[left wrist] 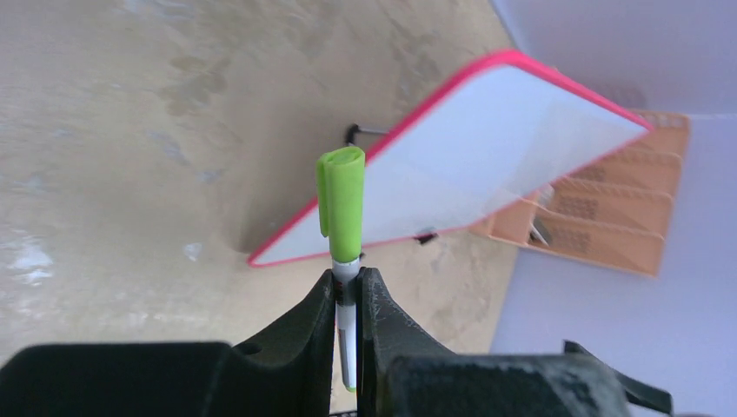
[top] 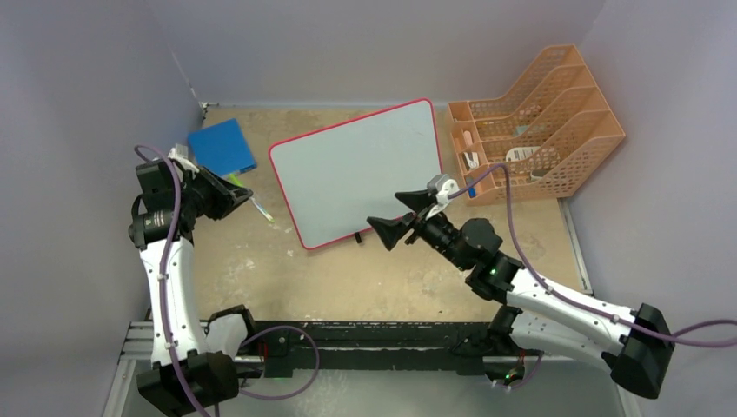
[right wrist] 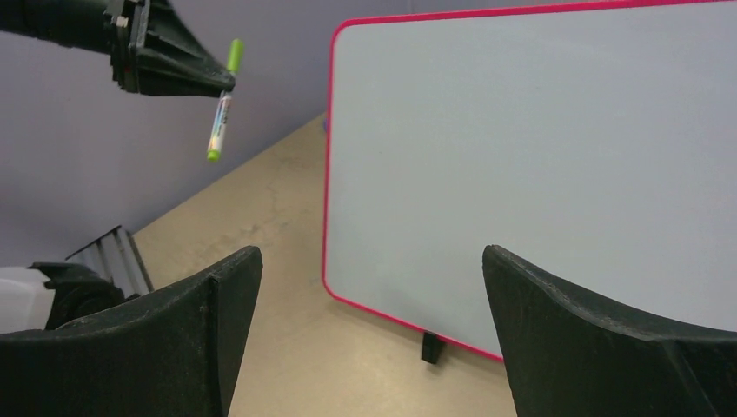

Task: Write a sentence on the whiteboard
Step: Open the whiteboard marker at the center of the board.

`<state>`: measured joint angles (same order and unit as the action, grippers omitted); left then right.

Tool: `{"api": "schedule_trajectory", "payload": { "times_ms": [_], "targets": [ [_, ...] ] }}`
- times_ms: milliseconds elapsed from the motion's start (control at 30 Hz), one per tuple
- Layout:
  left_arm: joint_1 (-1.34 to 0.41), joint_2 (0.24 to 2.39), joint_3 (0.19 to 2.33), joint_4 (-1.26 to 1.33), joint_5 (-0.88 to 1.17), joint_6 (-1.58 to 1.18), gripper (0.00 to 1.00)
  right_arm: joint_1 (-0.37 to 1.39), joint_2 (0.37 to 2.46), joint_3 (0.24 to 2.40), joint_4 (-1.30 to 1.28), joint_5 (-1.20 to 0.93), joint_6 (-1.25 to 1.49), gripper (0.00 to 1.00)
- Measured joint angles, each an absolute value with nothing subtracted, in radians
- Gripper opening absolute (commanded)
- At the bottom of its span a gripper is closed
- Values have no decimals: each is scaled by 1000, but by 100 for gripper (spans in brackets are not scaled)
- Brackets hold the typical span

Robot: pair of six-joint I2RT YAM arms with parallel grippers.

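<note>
The whiteboard (top: 356, 169) with a red rim stands tilted on small black feet at the middle of the table. Its white surface is blank; no green sentence shows on it. It also shows in the left wrist view (left wrist: 487, 156) and the right wrist view (right wrist: 539, 148). My left gripper (top: 243, 193) (left wrist: 348, 282) is shut on a green-capped marker (left wrist: 341, 204) (right wrist: 219, 122), held above the table left of the board, cap on. My right gripper (top: 387, 211) (right wrist: 369, 252) is open and empty, just in front of the board's near edge.
A blue square pad (top: 222, 146) lies at the back left. An orange mesh file rack (top: 539, 122) (left wrist: 608, 217) with small items stands right of the board. Grey walls close in on the left, back and right.
</note>
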<state>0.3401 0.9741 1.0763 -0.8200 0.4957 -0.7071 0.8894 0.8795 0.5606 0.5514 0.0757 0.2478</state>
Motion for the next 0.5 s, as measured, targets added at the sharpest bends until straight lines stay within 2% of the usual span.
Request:
{"api": "schedule_trajectory", "payload": {
  "times_ms": [233,500],
  "targets": [
    [316,920,1081,-823,689,-763,0,1073,980,591,646,155,130,99],
    [264,861,1025,-772,805,-877,0,1244,1121,612,841,272,-7,98]
  ]
}}
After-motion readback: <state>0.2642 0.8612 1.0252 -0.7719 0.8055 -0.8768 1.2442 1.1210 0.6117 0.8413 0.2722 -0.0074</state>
